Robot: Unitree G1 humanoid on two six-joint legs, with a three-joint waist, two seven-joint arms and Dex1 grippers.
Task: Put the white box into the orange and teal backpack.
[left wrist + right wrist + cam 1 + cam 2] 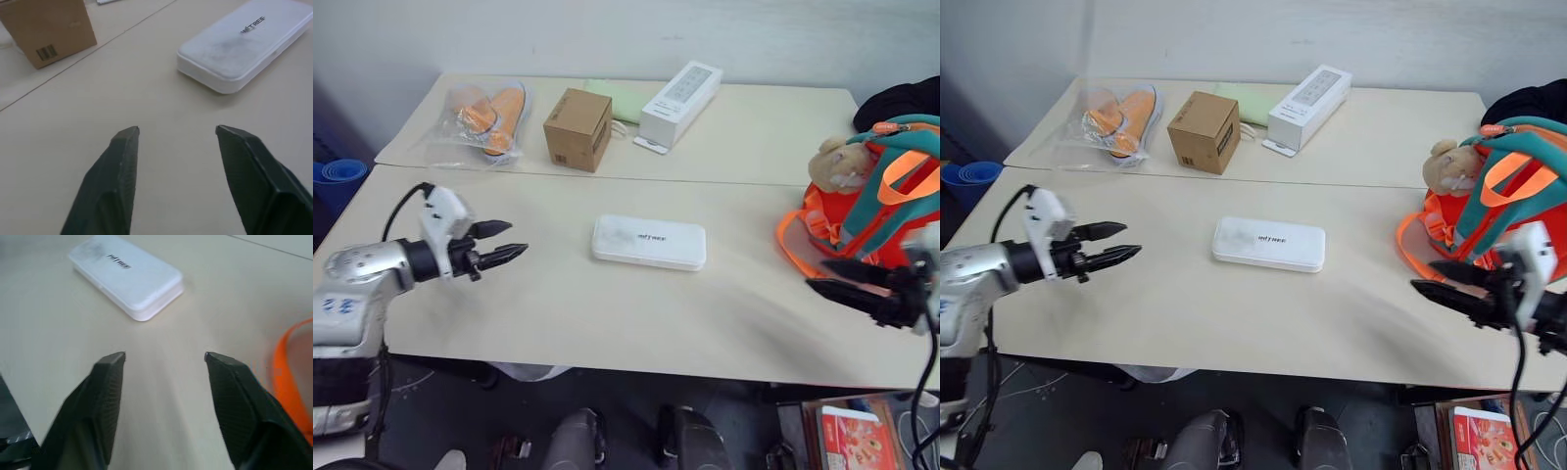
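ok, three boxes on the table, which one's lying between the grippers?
The flat white box with rounded corners and dark lettering. The brown cardboard cube and the longer white box sit further back.

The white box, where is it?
The white box lies flat mid-table, between both end effectors, nearer than the brown cardboard cube, left of the orange and teal backpack.

The backpack point(886, 196) runs off the pic's right edge, so its far side can't be seen, and a dark bundle point(901, 98) just behind it is cut by the same edge, too partial to identify. The lettering on the white box point(649, 242), well left of the backpack, is too small to read. Right gripper point(830, 276), just in front of the backpack, is smeared w/ blur, and the contents of the clear bag point(484, 119) far across the table from the backpack are only orange shapes, can't tell what.
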